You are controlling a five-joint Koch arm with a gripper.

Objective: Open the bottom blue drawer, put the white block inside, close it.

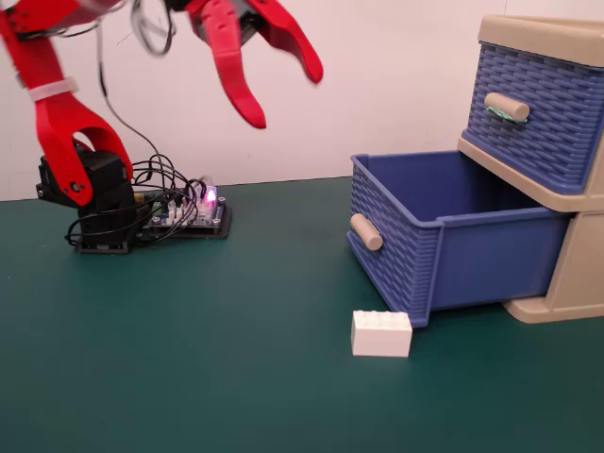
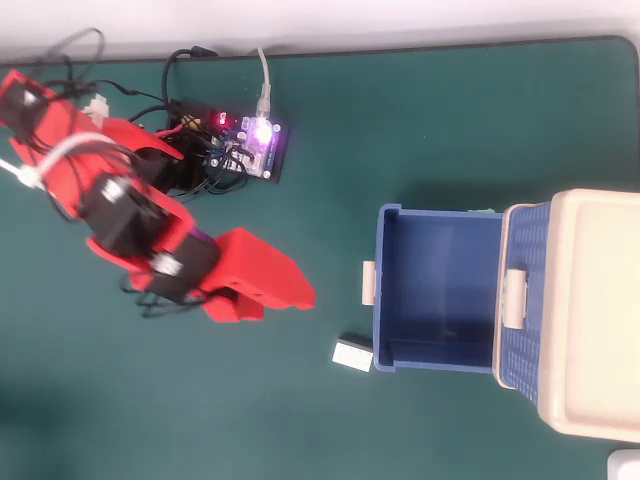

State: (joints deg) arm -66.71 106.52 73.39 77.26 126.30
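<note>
The bottom blue drawer (image 1: 444, 241) stands pulled out of the beige cabinet (image 1: 576, 274), its inside bare in the overhead view. The white block (image 1: 381, 334) lies on the green desk (image 1: 208, 359), just beside the drawer's front corner, below its beige handle (image 1: 366, 232). The red hand (image 1: 283, 90) hangs high above the desk, well apart from the block, its two fingers spread and holding nothing. A lit circuit board (image 2: 255, 140) sits near the arm's base (image 1: 99, 203).
</note>
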